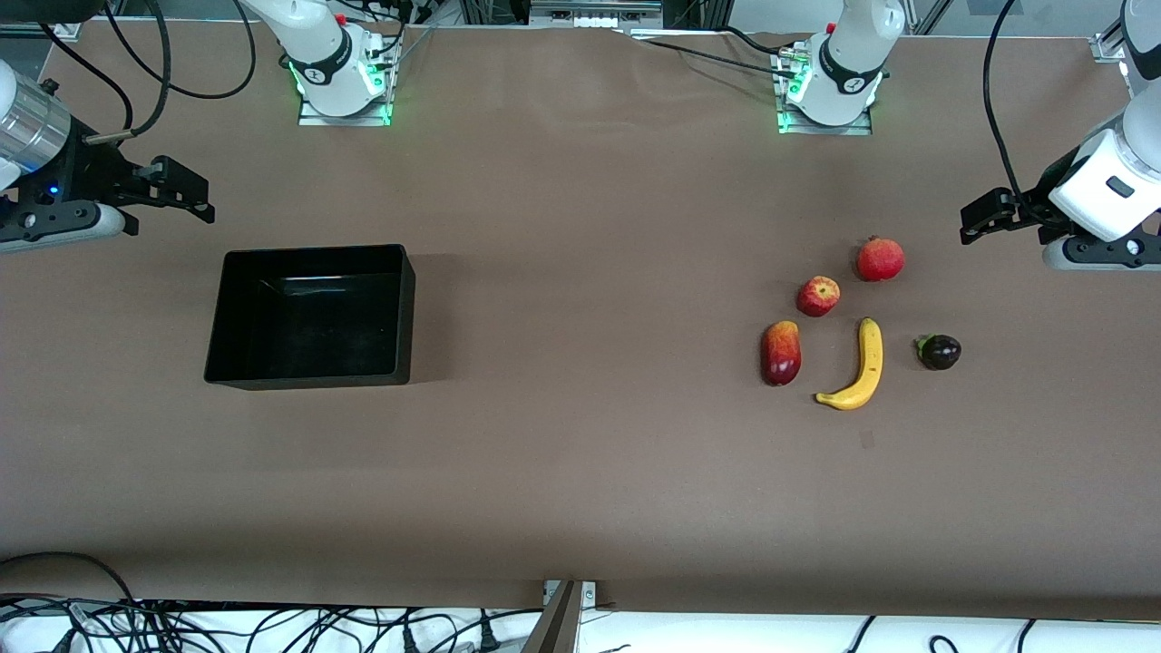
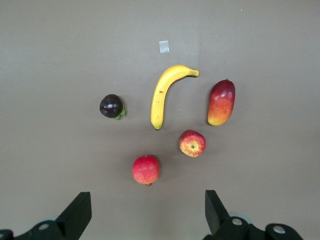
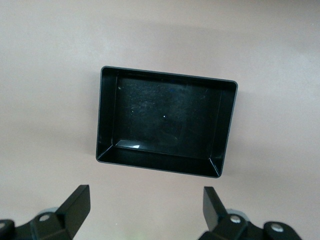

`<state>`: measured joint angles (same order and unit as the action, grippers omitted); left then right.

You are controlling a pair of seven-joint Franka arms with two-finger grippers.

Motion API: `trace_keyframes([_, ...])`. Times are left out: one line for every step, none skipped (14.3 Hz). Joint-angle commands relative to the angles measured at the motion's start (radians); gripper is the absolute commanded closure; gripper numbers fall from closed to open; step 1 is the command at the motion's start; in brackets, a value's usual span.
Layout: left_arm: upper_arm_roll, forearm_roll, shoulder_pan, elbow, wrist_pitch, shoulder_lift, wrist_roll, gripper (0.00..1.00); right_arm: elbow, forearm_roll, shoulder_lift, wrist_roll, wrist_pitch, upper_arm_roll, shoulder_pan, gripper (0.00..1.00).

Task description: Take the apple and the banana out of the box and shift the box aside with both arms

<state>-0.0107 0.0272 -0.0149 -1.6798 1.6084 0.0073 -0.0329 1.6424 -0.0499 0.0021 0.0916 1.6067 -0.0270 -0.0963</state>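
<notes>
The box (image 1: 311,316) sits empty toward the right arm's end of the table. The apple (image 1: 818,296) and the banana (image 1: 856,365) lie on the bare table toward the left arm's end, well apart from the box, so the pictures disagree with the task wording: no fruit is in the box to take out. Around them lie a pomegranate (image 1: 880,258), a mango-like fruit (image 1: 781,353) and a small dark fruit (image 1: 940,352).

The left gripper (image 1: 984,216) hangs over the table beside the fruit group, fingers spread wide, holding nothing. The right gripper (image 1: 181,192) hangs over the table near the box, likewise released and empty (both wrist views show the fingers well apart).

Judgement: the removal step appears done or unnecessary; the step in hand is moving the box aside. That calls for both grippers to descend onto opposing box walls and clamp the rims together.
</notes>
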Motion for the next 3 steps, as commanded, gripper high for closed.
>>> trace_keyframes([0.005, -0.023, -0.004, 0.008, -0.011, -0.012, 0.022, 0.00, -0.033, 0.016, 0.013, -0.012, -0.040, -0.004, -0.010, 0.00])
trace_keyframes([0.005, -0.024, -0.002, 0.008, -0.011, -0.012, 0.022, 0.00, -0.041, 0.016, 0.013, -0.012, -0.051, -0.004, -0.011, 0.00])
trace_keyframes([0.005, -0.024, -0.002, 0.008, -0.011, -0.012, 0.022, 0.00, -0.047, 0.018, 0.013, -0.012, -0.059, -0.002, -0.011, 0.00])
